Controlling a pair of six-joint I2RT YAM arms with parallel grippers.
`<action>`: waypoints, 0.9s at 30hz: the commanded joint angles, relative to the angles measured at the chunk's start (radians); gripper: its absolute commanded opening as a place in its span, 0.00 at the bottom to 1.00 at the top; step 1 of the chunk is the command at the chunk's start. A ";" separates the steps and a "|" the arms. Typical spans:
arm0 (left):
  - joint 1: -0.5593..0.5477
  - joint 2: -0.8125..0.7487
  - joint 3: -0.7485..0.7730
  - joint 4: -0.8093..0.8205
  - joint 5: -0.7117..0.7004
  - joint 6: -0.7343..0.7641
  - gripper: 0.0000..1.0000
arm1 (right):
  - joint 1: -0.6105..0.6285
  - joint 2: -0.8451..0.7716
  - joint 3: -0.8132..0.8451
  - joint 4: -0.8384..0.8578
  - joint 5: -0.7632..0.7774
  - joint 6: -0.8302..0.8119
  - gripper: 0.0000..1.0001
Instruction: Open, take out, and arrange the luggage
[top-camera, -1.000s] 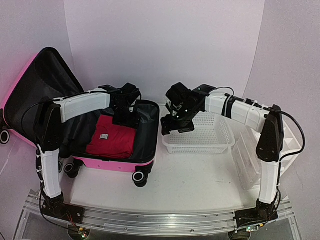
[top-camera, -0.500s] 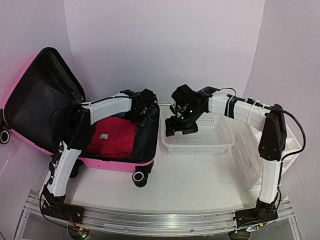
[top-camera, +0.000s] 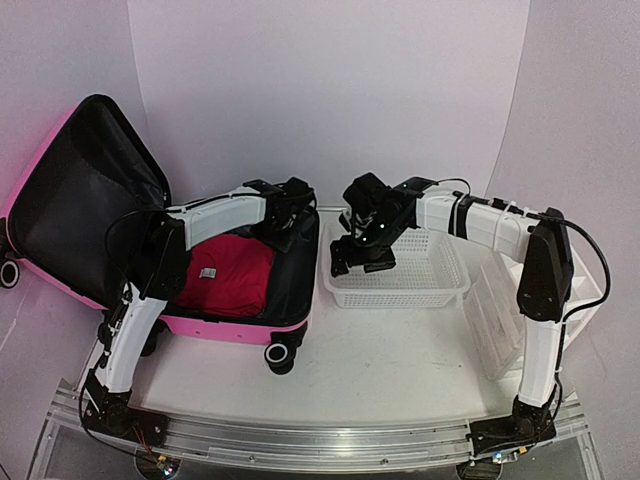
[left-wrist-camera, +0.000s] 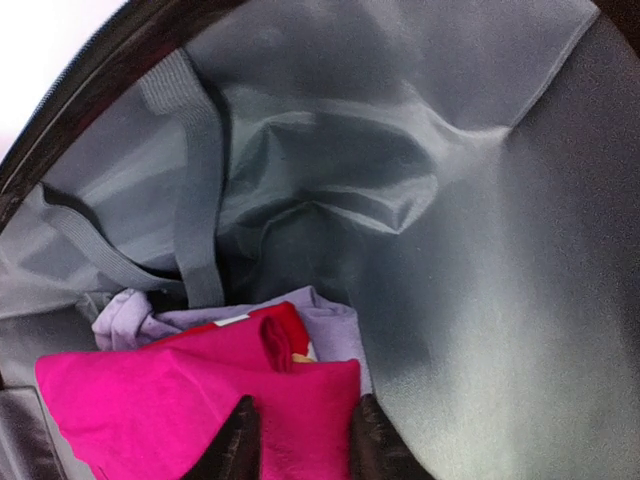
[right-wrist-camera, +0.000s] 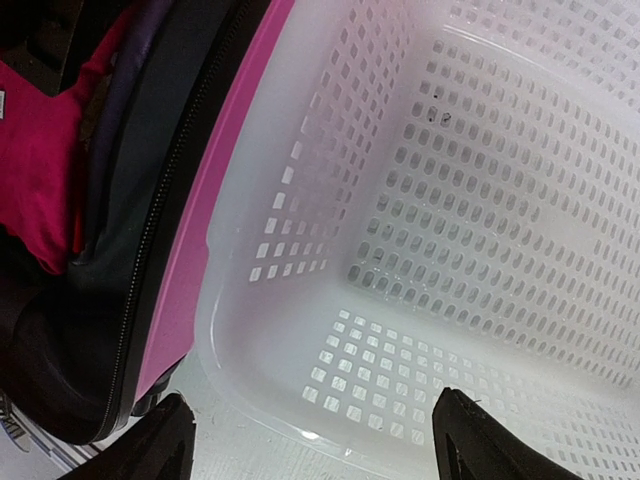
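Luggage (top-camera: 230, 328): from above, lies open on the left of the tabletop (top-camera: 380, 360), lid raised, red garment (top-camera: 225, 275) inside. Left hand (top-camera: 285, 228) down in its far right corner; right hand (top-camera: 360, 260) over the white mesh basket (top-camera: 440, 292) just beside it. At the left wrist: fingers partly apart, red garment between, lavender cloth (left-wrist-camera: 330, 320) beyond; clamped or not, cannot tell. At the right wrist: fingers wide apart, nothing between, above the basket's corner next to the pink shell.
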 joint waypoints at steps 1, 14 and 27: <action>0.017 0.003 0.059 -0.004 0.044 0.001 0.26 | -0.009 -0.037 0.035 0.037 -0.013 0.030 0.84; 0.022 -0.125 0.001 0.028 0.169 -0.048 0.00 | -0.060 0.018 0.131 0.152 -0.159 0.268 0.82; 0.021 -0.309 -0.170 0.119 0.320 -0.074 0.00 | -0.100 0.229 0.338 0.307 -0.329 0.604 0.78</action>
